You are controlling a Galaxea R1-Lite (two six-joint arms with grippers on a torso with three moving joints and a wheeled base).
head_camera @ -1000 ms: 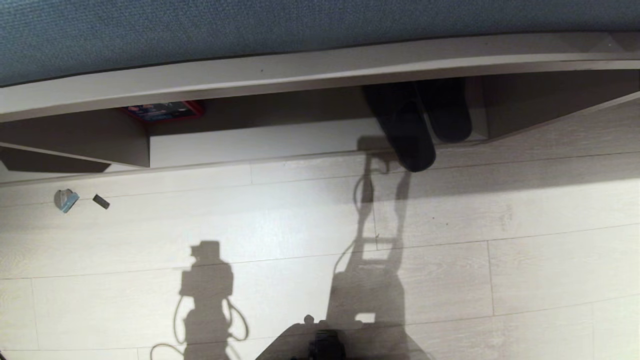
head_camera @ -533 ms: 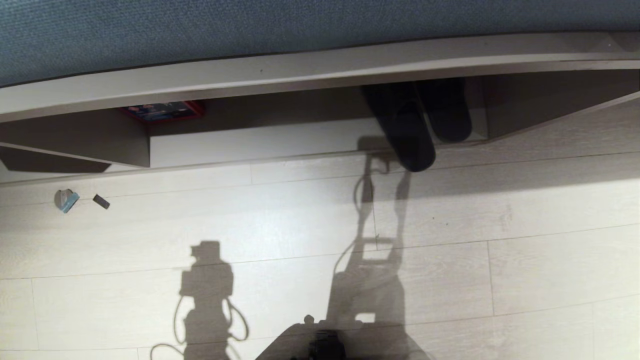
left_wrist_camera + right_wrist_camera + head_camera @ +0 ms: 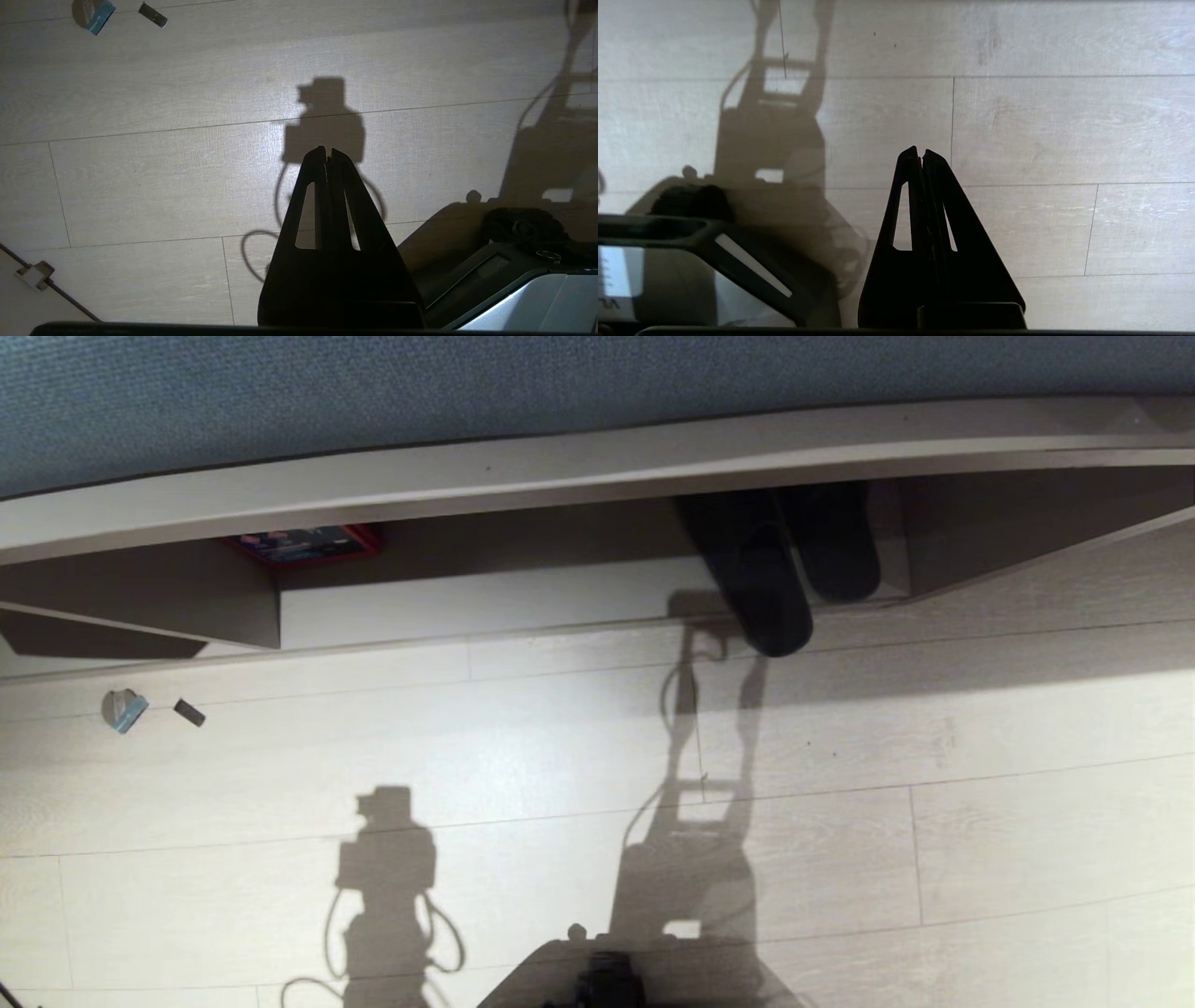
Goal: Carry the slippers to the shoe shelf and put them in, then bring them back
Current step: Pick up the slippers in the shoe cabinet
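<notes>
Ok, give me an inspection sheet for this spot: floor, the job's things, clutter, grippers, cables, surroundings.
Surface: pale plank floor, crossed by the robot's shadows.
Job's things: slippers side by side in the shoe shelf at its right end, beside the divider; the left one pokes out over the front edge.
Clutter: small blue-grey scrap and a dark block on the floor at left; red box deep in the shelf.
Grippers: left gripper and right gripper both over bare floor, jaws shut, empty.
Cables: only cable shadows seen.
Surroundings: blue fabric surface above the shelf.
</notes>
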